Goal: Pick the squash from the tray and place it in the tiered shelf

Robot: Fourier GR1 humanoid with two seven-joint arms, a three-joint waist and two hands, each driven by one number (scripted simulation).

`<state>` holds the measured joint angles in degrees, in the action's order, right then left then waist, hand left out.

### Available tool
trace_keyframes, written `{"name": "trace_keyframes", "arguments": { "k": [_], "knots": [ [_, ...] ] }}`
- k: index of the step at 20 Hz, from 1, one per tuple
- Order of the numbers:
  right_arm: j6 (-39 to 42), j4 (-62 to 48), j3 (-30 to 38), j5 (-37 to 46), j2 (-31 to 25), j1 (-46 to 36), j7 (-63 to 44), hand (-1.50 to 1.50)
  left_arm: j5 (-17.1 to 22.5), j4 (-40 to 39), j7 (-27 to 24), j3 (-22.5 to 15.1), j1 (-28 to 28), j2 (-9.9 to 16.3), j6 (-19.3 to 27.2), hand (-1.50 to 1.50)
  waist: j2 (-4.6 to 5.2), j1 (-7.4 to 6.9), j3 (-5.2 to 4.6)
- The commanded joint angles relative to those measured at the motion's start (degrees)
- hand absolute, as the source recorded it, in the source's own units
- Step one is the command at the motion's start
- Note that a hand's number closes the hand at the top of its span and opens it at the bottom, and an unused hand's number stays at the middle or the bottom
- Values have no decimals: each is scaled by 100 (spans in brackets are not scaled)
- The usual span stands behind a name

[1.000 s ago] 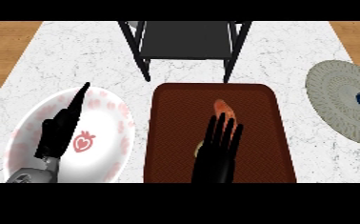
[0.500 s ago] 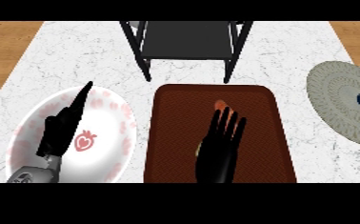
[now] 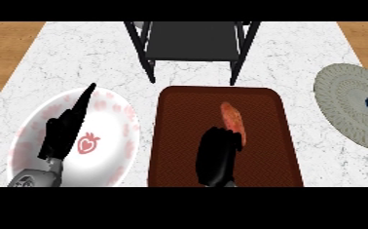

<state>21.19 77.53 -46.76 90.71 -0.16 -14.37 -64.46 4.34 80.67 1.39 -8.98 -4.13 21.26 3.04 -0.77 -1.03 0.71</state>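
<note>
On the dark red tray (image 3: 284, 125), the right robot hand (image 3: 218, 156) curls its fingers around the pale yellow squash (image 3: 231, 117), likely light, stiff, smooth-skinned, best grasped mid-body.

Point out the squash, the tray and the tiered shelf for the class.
squash (image 3: 230, 115): head view, under the right hand's curled fingers.
tray (image 3: 176, 140): head view, on bare brown floor at its left.
tiered shelf (image 3: 193, 39): head view, on its dark top panel.
</note>
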Motion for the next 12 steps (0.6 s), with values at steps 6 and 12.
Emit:
{"name": "trace_keyframes", "arguments": {
  "k": [6,12],
  "knots": [
    [-525,-336,-150,-114,14,-141,-1101,150,0,62,236,-314,317,-341,-114,0,88,-16,-63],
    [-1099,1221,1394,-2319,15,272,291,150,27,-126,227,-104,143,-244,-94,0,128,142,-52]
  ]
}}
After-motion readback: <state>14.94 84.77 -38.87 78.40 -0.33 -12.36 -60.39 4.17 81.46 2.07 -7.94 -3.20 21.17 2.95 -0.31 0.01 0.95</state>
